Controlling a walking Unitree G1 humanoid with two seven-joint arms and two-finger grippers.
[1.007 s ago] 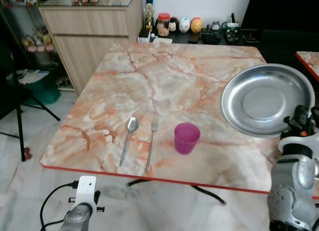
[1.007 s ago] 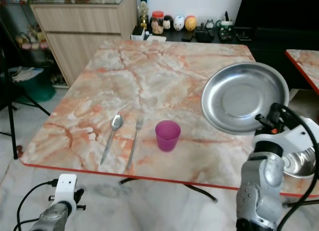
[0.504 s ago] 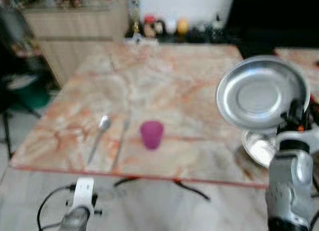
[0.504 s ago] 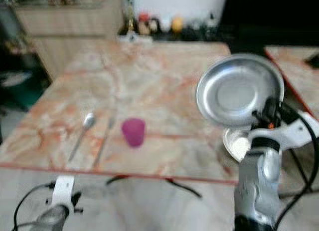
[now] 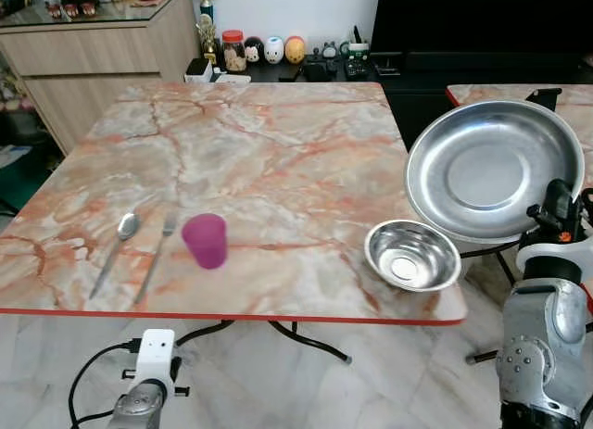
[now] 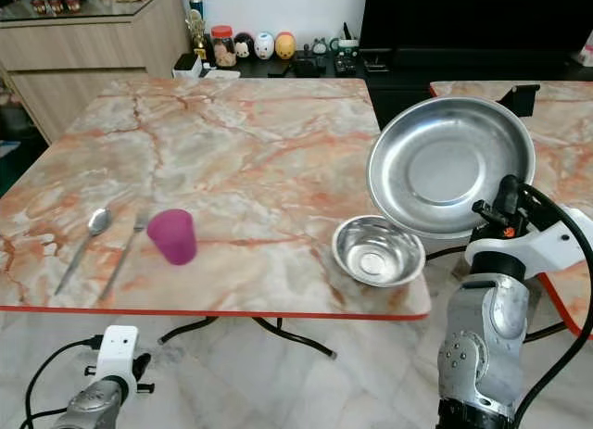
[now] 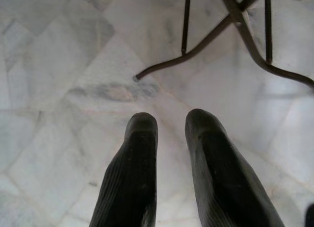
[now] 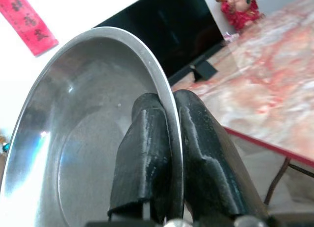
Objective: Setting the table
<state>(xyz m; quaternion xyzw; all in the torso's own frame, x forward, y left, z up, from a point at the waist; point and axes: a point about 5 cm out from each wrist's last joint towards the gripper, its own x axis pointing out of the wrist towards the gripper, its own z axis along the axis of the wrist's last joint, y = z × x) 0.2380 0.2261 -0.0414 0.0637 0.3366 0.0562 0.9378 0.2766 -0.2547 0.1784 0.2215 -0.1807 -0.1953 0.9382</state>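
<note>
My right gripper (image 5: pixel 556 199) is shut on the rim of a large steel plate (image 5: pixel 494 172), held tilted in the air off the table's right edge; the wrist view shows its fingers (image 8: pixel 147 138) pinching the plate (image 8: pixel 73 138). On the marble table (image 5: pixel 250 151) a small steel bowl (image 5: pixel 412 256) sits near the front right corner. A purple cup (image 5: pixel 205 240) stands front left, with a fork (image 5: pixel 156 253) and a spoon (image 5: pixel 117 246) lying to its left. My left gripper (image 7: pixel 171 126) hangs low over the floor, fingers slightly apart, holding nothing.
A wooden cabinet (image 5: pixel 83 49) stands at the back left. Jars and figurines (image 5: pixel 269 51) line a low dark shelf behind the table. A second marble table (image 6: pixel 556 95) lies to the right. Table legs (image 7: pixel 230 40) cross the tiled floor.
The camera has swung right, so the cup and cutlery sit further left in view and the small bowl has come into sight. The right gripper still holds the plate.
</note>
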